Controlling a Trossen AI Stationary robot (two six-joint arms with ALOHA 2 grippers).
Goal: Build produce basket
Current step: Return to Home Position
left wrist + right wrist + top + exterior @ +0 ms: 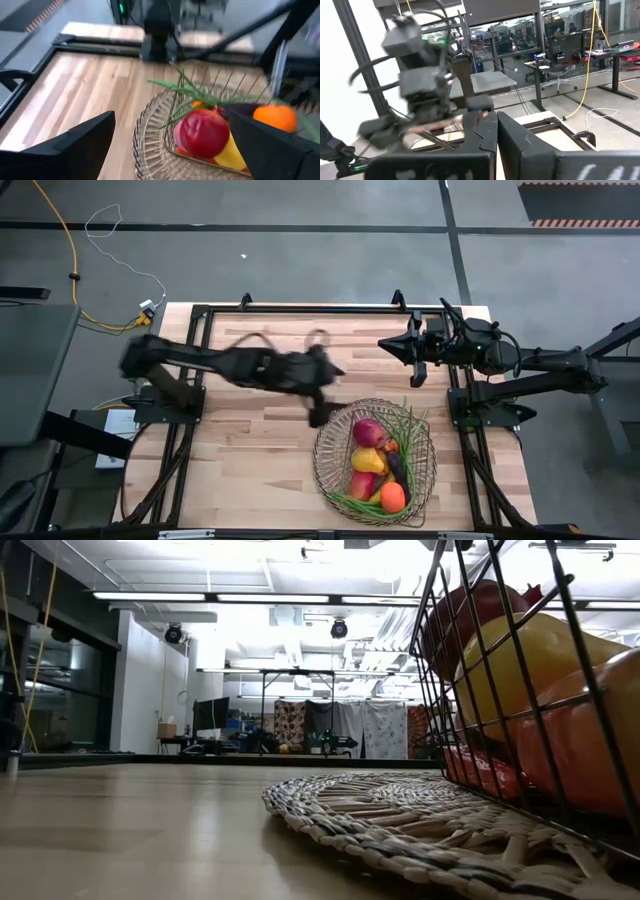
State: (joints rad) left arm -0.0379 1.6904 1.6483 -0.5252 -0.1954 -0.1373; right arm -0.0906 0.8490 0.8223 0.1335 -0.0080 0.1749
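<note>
The wire basket stands at the table's near right and holds the produce. In it are a dark red pomegranate, a yellow pear, an orange, a purple eggplant and long green beans. My left gripper hovers blurred above the basket's far left rim. Its fingers stand wide open with nothing between them, and the pomegranate and orange lie ahead of them. My right gripper waits shut over the table's far right, pointing left.
A round woven mat lies under the basket. Black frame rails run along the table's left, far and right sides. Bare wooden tabletop stretches to the left of the basket.
</note>
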